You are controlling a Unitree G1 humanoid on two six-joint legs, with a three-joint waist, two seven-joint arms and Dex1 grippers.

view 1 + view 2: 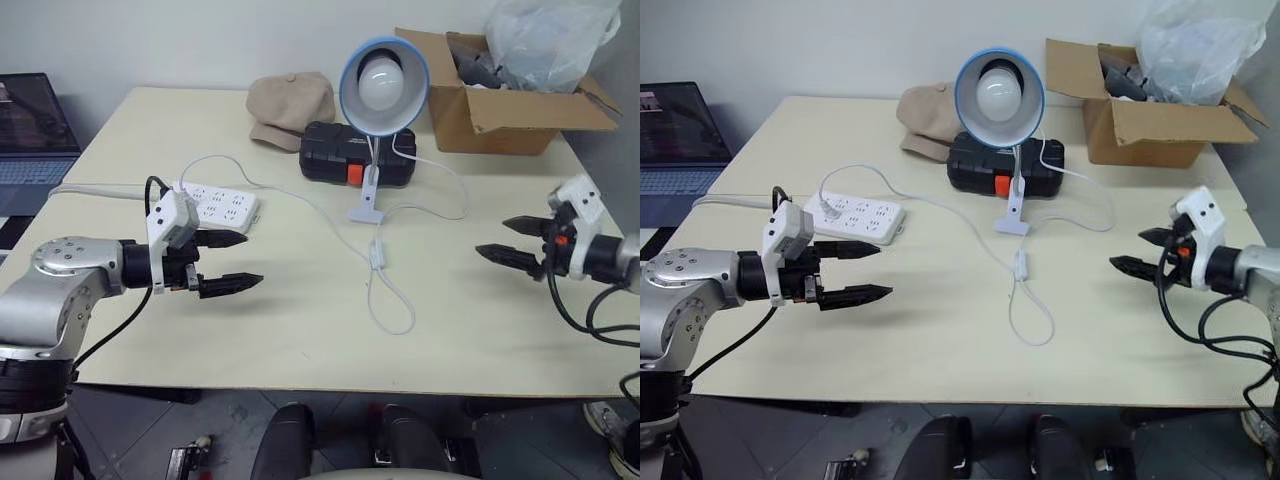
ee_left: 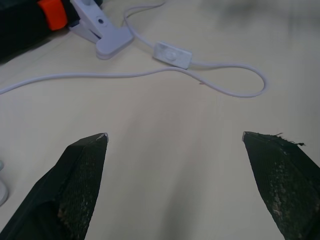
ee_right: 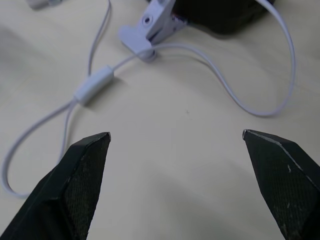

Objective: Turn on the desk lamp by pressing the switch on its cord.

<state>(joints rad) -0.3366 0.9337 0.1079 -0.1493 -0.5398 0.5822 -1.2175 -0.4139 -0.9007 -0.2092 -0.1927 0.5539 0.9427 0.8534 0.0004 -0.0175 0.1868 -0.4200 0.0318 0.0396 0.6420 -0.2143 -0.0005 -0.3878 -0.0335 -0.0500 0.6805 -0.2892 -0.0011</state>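
Both arms hover with jaws spread wide and empty, the left gripper (image 1: 228,262) at the frame's left, the right gripper (image 1: 508,240) at its right, and the switch (image 1: 378,254) lies on the table (image 1: 130,130) at centre frame, well apart from each. It sits loose on the cord (image 1: 392,318) below the unlit desk lamp (image 1: 382,85), so I reckon a slanted fingertip could shove it sideways, or snag the loop and tug the lamp's clip.

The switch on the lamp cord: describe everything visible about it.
The switch is a small white oblong block, seemingly plastic, set inline on the thin white cord and slightly thicker than it. It lies flat on the pale table, just in front of the lamp's white clip base, where the cord curls into a loop toward the table's near edge. Only cord and tabletop touch it; both grippers are well clear of it.
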